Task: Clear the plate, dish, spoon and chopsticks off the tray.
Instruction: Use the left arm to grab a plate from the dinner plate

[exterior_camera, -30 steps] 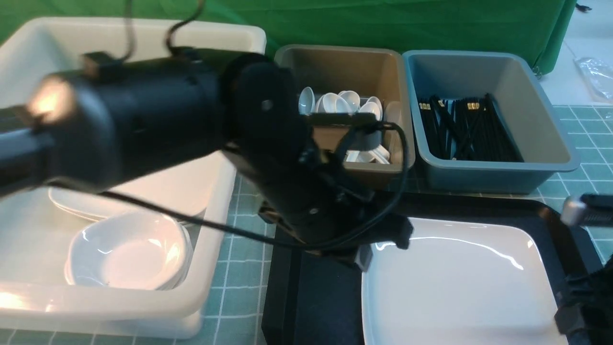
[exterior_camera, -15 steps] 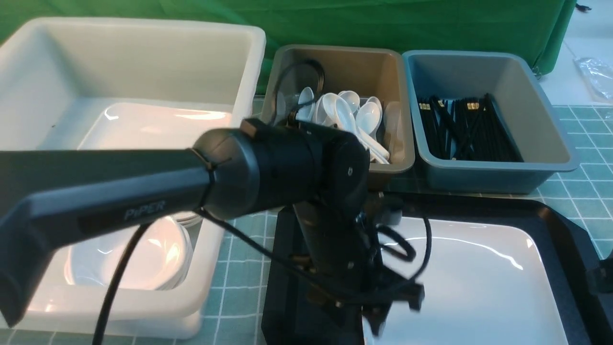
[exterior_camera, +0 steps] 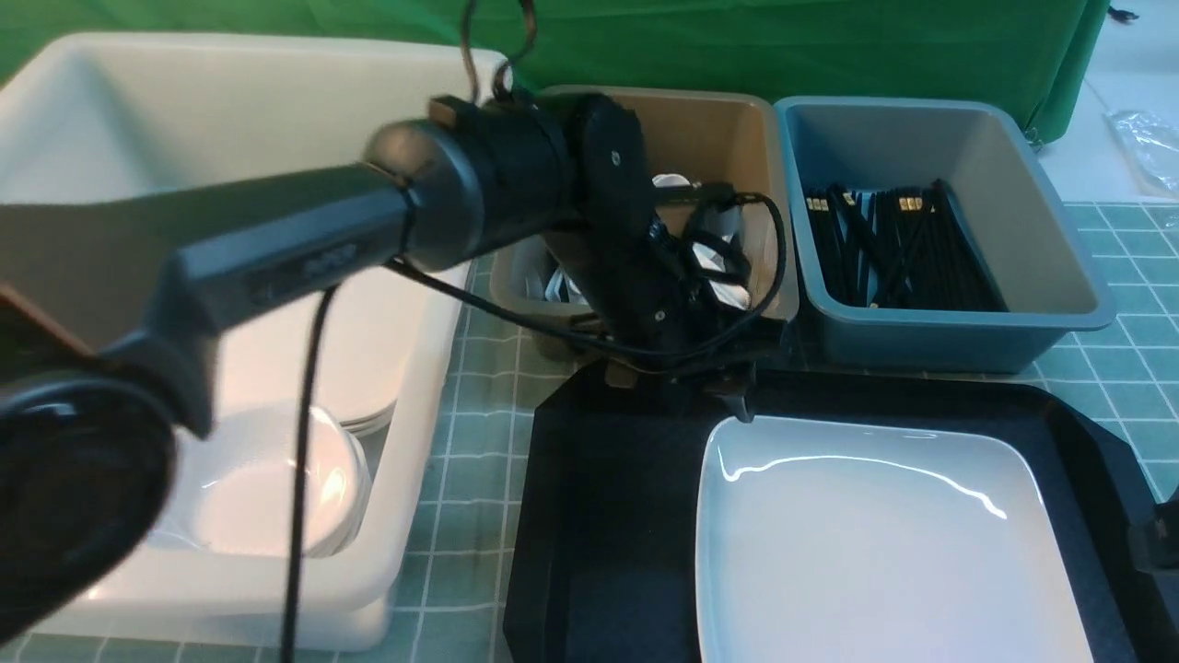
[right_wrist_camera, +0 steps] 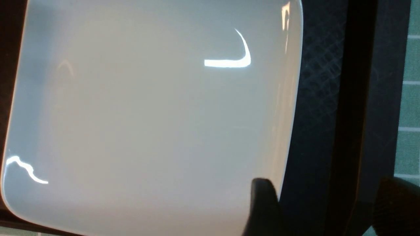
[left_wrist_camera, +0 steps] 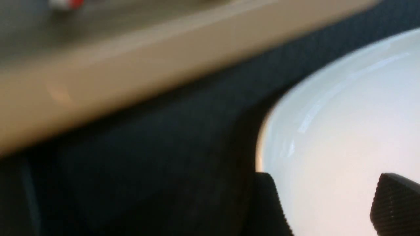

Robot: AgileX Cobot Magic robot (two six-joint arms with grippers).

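The glossy white plate lies on the black tray; the right hand gapes wide, one fingertip over the plate's edge, the other above the tray's rim; green gridded table shows beyond that rim.

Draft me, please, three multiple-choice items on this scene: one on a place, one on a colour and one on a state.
1. The plate lies on the tray's:
A. left half
B. right half
C. far rim

2. The tray is:
A. black
B. white
C. green

3. The left gripper is:
A. shut on a spoon
B. open and empty
C. shut on the plate

Answers:
1 B: bare tray floor shows to the plate's left.
2 A: its floor and rim are both black.
3 B: the left wrist view shows its fingers spread apart over the plate's corner, clamped on nothing.
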